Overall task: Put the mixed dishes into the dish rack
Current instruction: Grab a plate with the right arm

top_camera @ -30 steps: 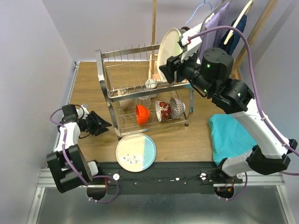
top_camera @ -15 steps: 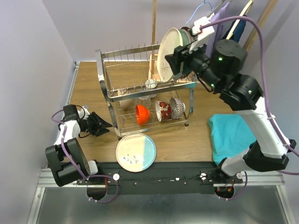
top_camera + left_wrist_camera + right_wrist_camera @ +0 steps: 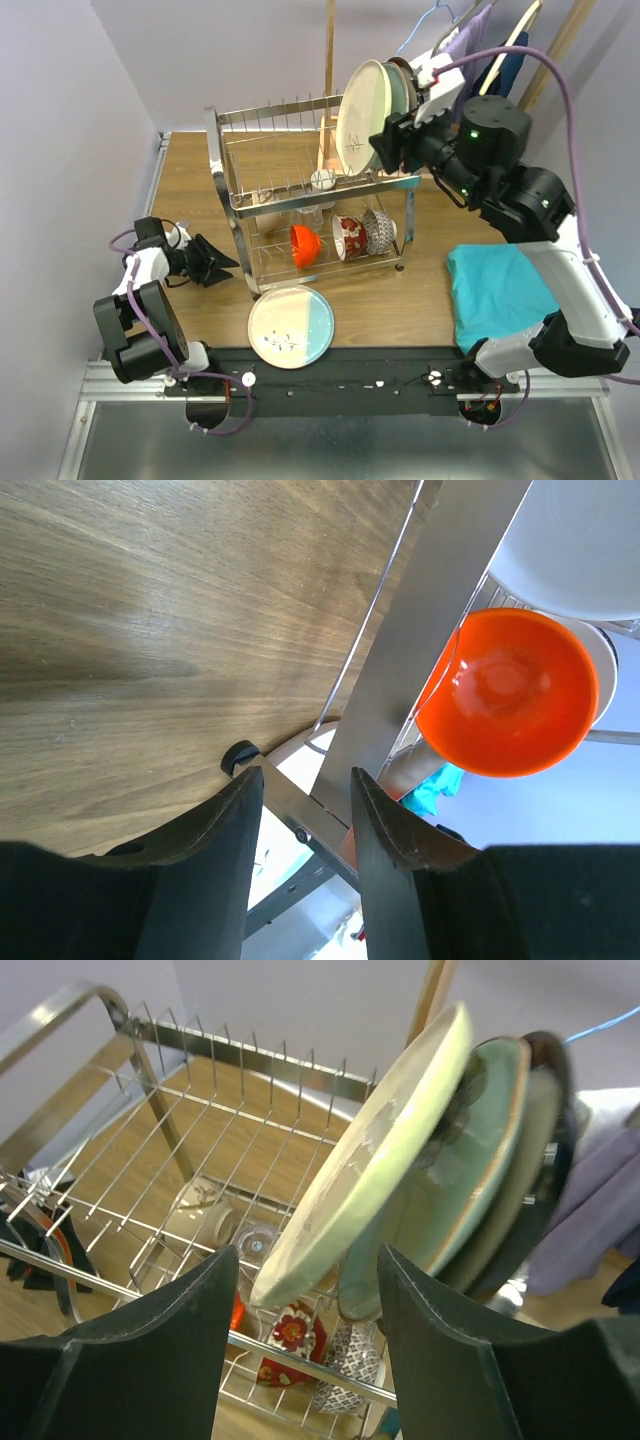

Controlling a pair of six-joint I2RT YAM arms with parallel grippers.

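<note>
The dish rack [image 3: 300,190] stands mid-table. Three plates lean upright in its upper tier at the right: a cream plate [image 3: 370,1160] in front, a pale green plate [image 3: 470,1170], and a dark-rimmed plate [image 3: 548,1150] behind. My right gripper [image 3: 392,140] hovers open beside them, touching none. On the lower tier sit an orange bowl [image 3: 305,244], a red-patterned bowl [image 3: 349,237] and a blue-white bowl [image 3: 379,230]. A beige cup [image 3: 195,1225] and a clear glass [image 3: 257,1240] lie further back. A light blue plate [image 3: 290,326] lies flat on the table in front. My left gripper [image 3: 215,262] is open and empty, low at the rack's left foot.
A teal cloth [image 3: 495,290] lies on the table at the right. A wooden hanger stand [image 3: 328,60] with clothes rises behind the rack, close to my right arm. In the left wrist view the rack's steel leg [image 3: 420,650] is just ahead of my fingers.
My right gripper has drawn back to the right and slightly up from the cream plate, which stays leaning in the rack. My left arm has shifted only slightly.
</note>
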